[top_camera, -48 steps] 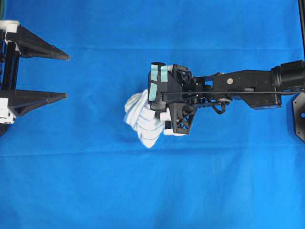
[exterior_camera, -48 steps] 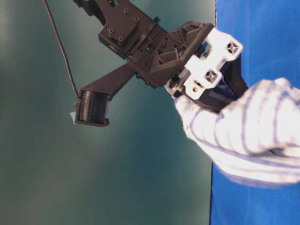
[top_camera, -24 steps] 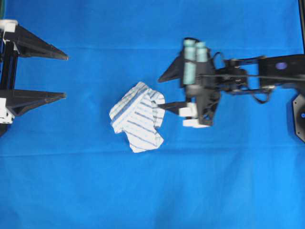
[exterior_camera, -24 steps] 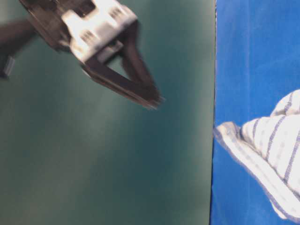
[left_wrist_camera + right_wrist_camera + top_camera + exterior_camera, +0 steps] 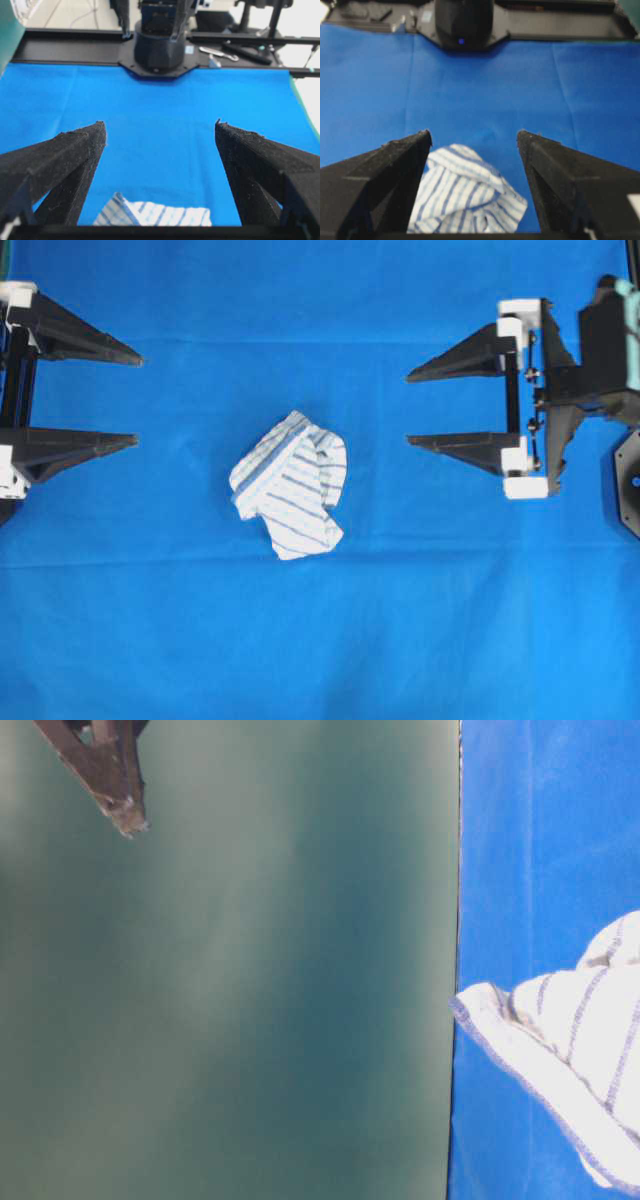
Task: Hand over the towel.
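The towel (image 5: 290, 485), white with thin blue-grey stripes, lies bunched on the blue tablecloth (image 5: 320, 640) near the middle. It also shows at the right edge of the table-level view as the towel (image 5: 570, 1050), and low in both wrist views: towel (image 5: 155, 216), towel (image 5: 465, 197). My right gripper (image 5: 410, 406) is open and empty, well to the right of the towel and apart from it. At the left edge my left gripper (image 5: 138, 400) stands open and empty, its fingers pointing toward the towel. One right fingertip (image 5: 125, 815) shows at the top left of the table-level view.
A green wall (image 5: 230, 980) fills most of the table-level view. The right arm's base (image 5: 160, 40) and a black frame rail sit at the cloth's far edge in the left wrist view; the left arm's base (image 5: 464, 22) shows likewise in the right wrist view.
The right gripper let go of the towel, which dropped onto the cloth, and drew back to the right with its jaws wide. The left gripper has not moved.
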